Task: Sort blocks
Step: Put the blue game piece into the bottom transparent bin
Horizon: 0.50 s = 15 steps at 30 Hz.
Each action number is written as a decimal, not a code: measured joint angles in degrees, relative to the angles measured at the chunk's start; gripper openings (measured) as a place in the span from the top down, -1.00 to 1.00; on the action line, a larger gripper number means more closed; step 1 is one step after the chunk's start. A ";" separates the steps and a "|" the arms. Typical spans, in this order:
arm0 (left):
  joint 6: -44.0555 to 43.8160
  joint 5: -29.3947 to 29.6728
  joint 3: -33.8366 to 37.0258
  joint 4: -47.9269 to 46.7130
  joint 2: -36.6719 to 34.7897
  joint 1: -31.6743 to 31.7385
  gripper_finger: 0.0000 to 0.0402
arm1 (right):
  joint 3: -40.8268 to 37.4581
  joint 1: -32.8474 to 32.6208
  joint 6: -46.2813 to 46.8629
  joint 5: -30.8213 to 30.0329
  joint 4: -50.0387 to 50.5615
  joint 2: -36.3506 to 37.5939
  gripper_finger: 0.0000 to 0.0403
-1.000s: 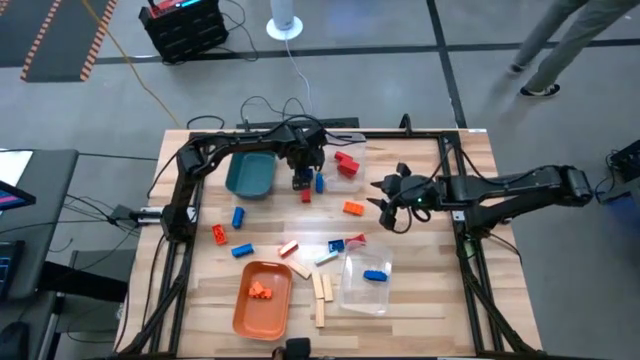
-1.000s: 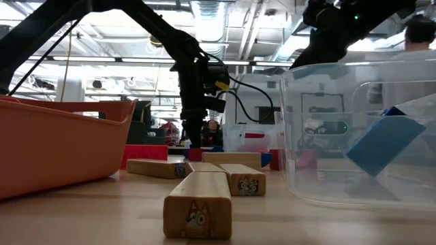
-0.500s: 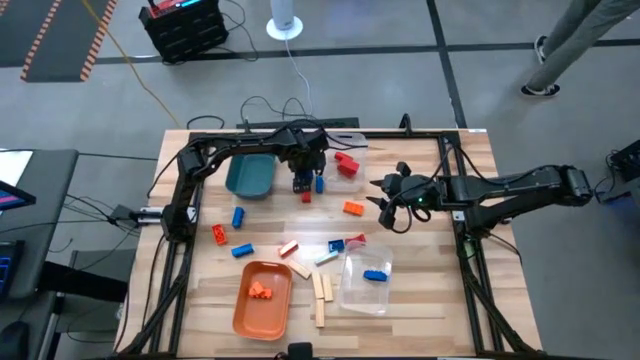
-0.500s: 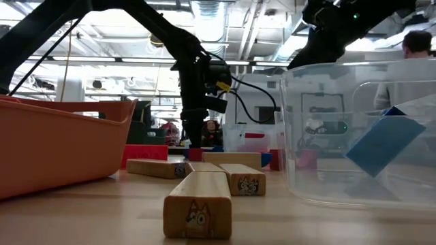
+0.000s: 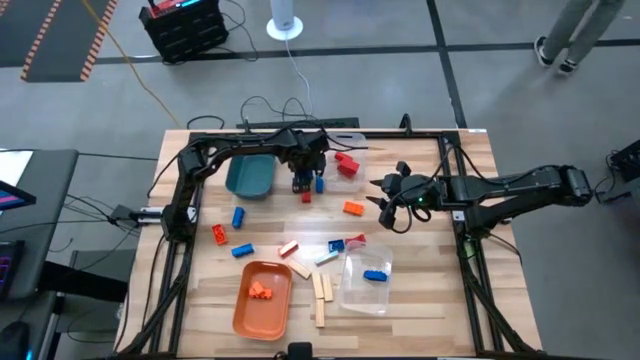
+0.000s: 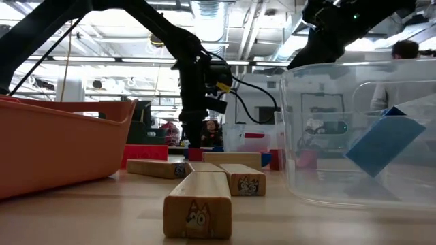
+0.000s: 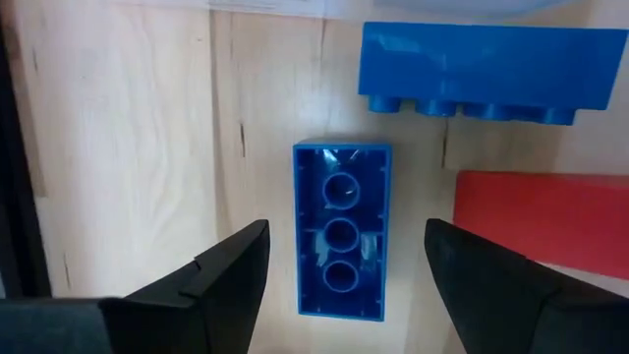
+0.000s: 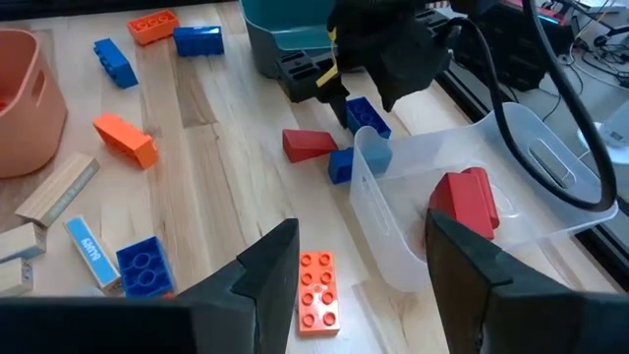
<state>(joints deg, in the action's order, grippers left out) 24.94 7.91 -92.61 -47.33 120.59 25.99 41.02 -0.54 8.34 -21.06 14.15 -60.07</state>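
**Wooden desk and its load**

The pale plank-topped wooden desk (image 5: 420, 300) carries scattered small red, orange, blue and wood blocks (image 5: 352, 208), a teal tray (image 5: 250, 175) at eleven o'clock, an orange tray (image 5: 262, 300) at seven, and clear plastic bins (image 5: 365, 280).

Even, bright overhead light falls on the worktop (image 5: 420, 290), leaving soft, short shadows. In the low view, ceiling lamps (image 6: 204, 10) glare, and the nearest wooden block (image 6: 197, 211) looks slightly blurred.
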 joint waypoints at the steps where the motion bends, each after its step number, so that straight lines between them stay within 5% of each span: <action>1: -0.18 0.04 -0.03 0.05 0.40 -0.08 -0.32 | 0.00 0.00 0.00 0.00 -0.01 0.00 0.03; 9: 0.57 1.62 -0.20 0.06 2.28 -1.22 -0.29 | 0.00 -0.15 0.07 -0.07 -0.14 -0.02 0.03; 15: 0.13 1.63 -1.05 0.48 2.36 -1.20 -0.01 | -0.01 -0.17 0.04 -0.08 -0.13 -0.02 0.03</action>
<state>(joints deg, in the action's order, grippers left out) 25.08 9.54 -93.67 -46.85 122.96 24.79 41.01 -0.71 8.38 -21.14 14.02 -60.10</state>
